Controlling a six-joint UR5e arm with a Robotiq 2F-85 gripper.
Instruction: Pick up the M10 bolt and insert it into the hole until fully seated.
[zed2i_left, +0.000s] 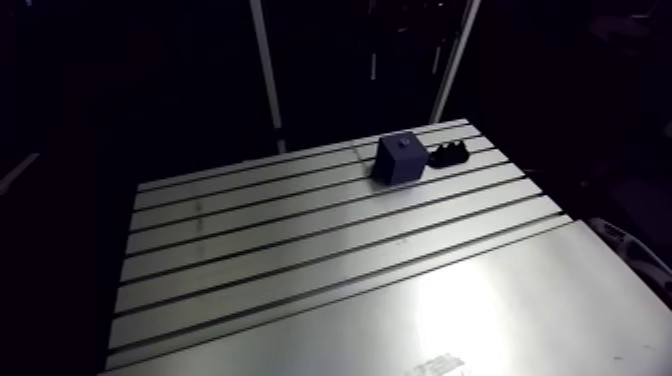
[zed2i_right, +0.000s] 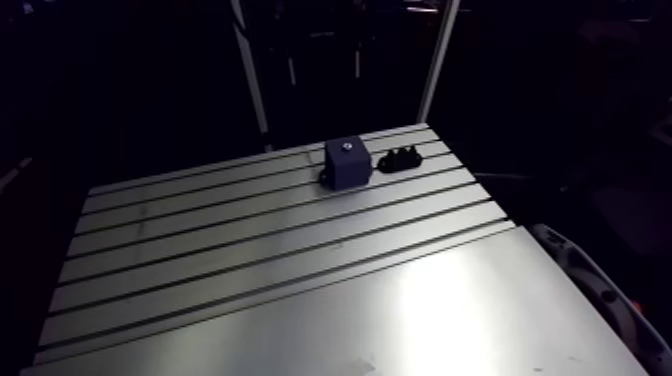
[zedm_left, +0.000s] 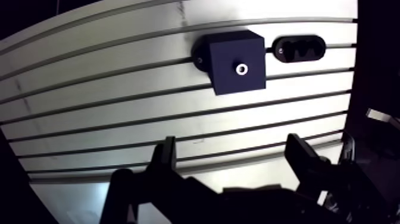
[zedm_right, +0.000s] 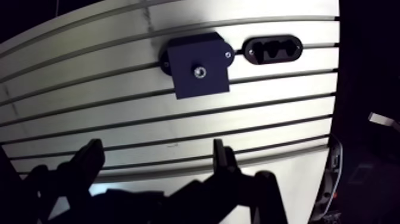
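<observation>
A dark blue block (zedm_left: 233, 59) is fixed to the slotted aluminium table (zed2i_left: 300, 250) near its far edge. A small shiny ring (zedm_left: 241, 69) marks the hole in its top face; I cannot tell whether a bolt sits in it. Beside the block lies a black oval holder (zedm_left: 299, 49) with two notches, and no loose bolt shows in it or on the table. In the wrist view my gripper (zedm_left: 232, 146) hangs above the table, well short of the block, open with nothing between its fingers (zedm_left: 168, 156). The arm view does not show the gripper.
Long dark slots run across the table; the near part (zed2i_right: 420, 320) is a smooth plate. The table's edge drops off just past the holder (zed2i_left: 450, 153). Two light upright posts (zed2i_left: 267, 70) stand behind the far edge.
</observation>
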